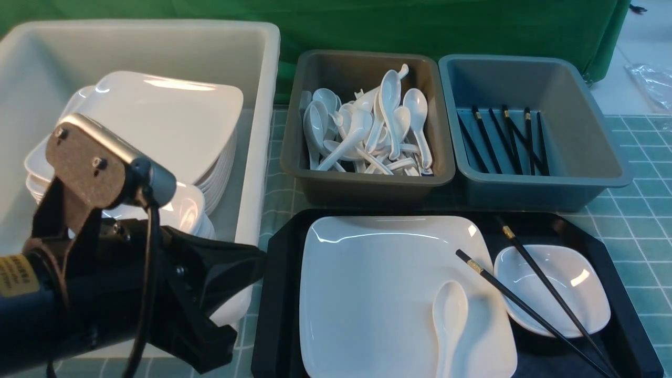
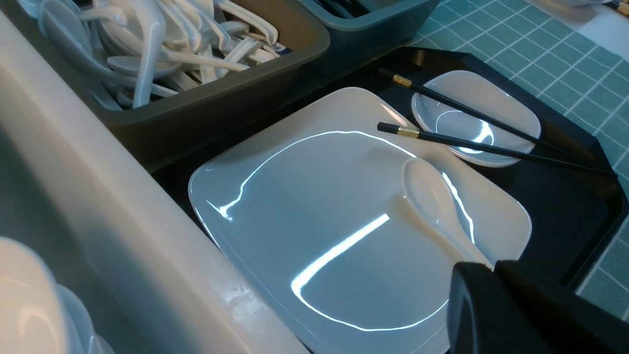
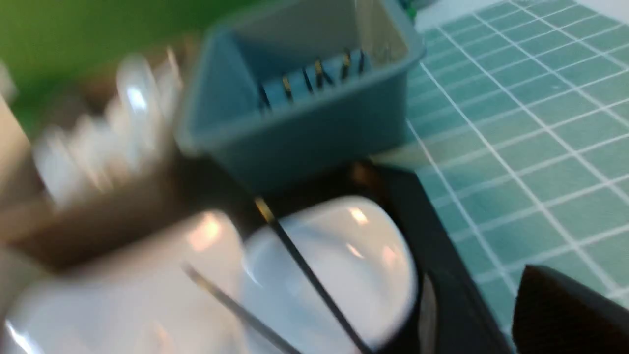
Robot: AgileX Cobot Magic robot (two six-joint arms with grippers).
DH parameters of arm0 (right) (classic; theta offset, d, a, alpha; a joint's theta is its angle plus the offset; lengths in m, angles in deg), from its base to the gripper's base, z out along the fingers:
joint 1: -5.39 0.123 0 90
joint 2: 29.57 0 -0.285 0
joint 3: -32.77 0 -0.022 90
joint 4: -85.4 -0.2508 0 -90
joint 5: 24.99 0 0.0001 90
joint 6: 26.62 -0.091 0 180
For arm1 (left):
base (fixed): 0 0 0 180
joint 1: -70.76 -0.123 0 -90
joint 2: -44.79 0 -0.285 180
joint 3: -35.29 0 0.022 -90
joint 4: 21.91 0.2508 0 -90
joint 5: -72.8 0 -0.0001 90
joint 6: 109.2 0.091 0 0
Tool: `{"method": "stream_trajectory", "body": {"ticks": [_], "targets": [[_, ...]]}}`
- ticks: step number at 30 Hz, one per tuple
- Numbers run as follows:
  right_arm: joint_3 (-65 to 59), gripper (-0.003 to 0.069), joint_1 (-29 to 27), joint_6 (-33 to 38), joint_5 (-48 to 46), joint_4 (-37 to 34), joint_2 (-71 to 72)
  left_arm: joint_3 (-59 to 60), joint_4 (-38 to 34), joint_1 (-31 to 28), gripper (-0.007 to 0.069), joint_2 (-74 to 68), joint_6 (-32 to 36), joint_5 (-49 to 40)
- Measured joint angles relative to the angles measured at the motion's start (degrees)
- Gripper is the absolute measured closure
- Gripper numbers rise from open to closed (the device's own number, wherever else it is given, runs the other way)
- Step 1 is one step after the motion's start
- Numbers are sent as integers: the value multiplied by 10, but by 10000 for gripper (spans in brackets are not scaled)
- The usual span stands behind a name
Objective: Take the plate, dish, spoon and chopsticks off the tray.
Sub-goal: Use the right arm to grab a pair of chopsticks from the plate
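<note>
The black tray (image 1: pixel 278 294) holds the large white plate (image 1: pixel 378 289), with the white spoon (image 1: pixel 449 315) lying on its near right part. The small white dish (image 1: pixel 583 302) sits to the plate's right. The black chopsticks (image 1: pixel 538 273) lie across the dish, one also resting on the plate's edge. My left gripper (image 1: pixel 231 299) hovers by the tray's left edge. In the left wrist view it (image 2: pixel 491 268) is shut and empty, near the spoon (image 2: pixel 432 196) handle. The right wrist view is blurred, with one dark finger (image 3: pixel 565 314) beside the tray (image 3: pixel 442 275) and dish (image 3: pixel 354 275).
A big white bin (image 1: pixel 252 157) at the left holds stacked square plates (image 1: pixel 168 121). Behind the tray stand a grey-brown bin (image 1: pixel 367 181) full of white spoons and a blue-grey bin (image 1: pixel 541 184) holding several chopsticks. Green checked cloth (image 1: pixel 640 220) lies to the right.
</note>
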Motion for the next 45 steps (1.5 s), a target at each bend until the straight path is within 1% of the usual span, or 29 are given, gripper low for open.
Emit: {"method": "stream_trajectory", "body": {"ticks": [2, 3, 4, 6, 8, 9, 10, 11, 12, 13, 14, 15, 16, 17, 19, 21, 23, 25, 26, 27, 28, 29, 30, 32, 36, 41, 45], "targets": [[0, 417, 0, -51, 36, -3, 0, 0, 0, 0, 604, 0, 2, 0], [2, 418, 1, -62, 41, -3, 0, 0, 0, 0, 604, 0, 2, 0], [3, 419, 3, -64, 41, -3, 0, 0, 0, 0, 604, 0, 2, 0], [23, 425, 13, -53, 10, -4, -9, 0, 0, 0, 604, 0, 5, 0], [105, 427, 52, 18, -75, -4, -71, 0, 0, 0, 604, 0, 13, 3], [113, 427, 56, 18, -82, -4, -78, 0, 0, 0, 604, 0, 14, 4], [181, 427, 89, 84, -138, -4, -147, 0, 0, 0, 604, 0, 21, 10], [224, 427, 115, 131, -188, -4, -195, 0, 0, 0, 604, 0, 26, 14], [233, 427, 115, 139, -195, -4, -205, 0, 0, 0, 604, 0, 26, 14], [289, 427, 144, 186, -252, -3, -278, 0, 0, 0, 604, 0, 35, 17], [325, 427, 163, 210, -282, -1, -330, -1, 0, 0, 604, 1, 39, 17], [388, 421, 193, 258, -350, 5, -430, -1, 0, 0, 604, 10, 42, 17], [424, 417, 207, 275, -378, 9, -492, -1, -1, 0, 604, 19, 45, 13], [429, 417, 208, 280, -386, 12, -500, -1, -1, 0, 604, 23, 46, 12], [471, 413, 217, 308, -414, 16, -584, -1, -1, 0, 604, 49, 47, 7], [493, 408, 217, 328, -423, 17, -635, -1, -1, 0, 604, 77, 47, 5], [511, 372, 217, 347, -424, 20, -696, -1, -1, 0, 604, 110, 47, -5], [516, 294, 217, 359, -420, 21, -736, -1, -1, 0, 604, 136, 47, -20], [516, 284, 217, 362, -419, 21, -739, -1, 1, 0, 604, 140, 47, -22], [516, 209, 217, 371, -412, 21, -766, -1, 5, 0, 604, 153, 47, -35], [516, 186, 217, 372, -410, 21, -769, -1, 6, 0, 604, 156, 47, -38], [517, 104, 217, 375, -394, 21, -793, -1, 9, 0, 604, 161, 47, -47], [517, 67, 217, 376, -384, 22, -807, -1, 13, 0, 604, 164, 47, -50], [523, 32, 217, 378, -368, 24, -831, -1, 18, 0, 604, 165, 47, -53], [542, 36, 211, 383, -345, 25, -879, -1, 23, 0, 604, 164, 47, -53], [559, 51, 183, 384, -342, 25, -924, -1, 28, 0, 604, 164, 47, -59], [561, 50, 177, 388, -338, 25, -940, -1, 28, 0, 604, 164, 47, -59]]}}
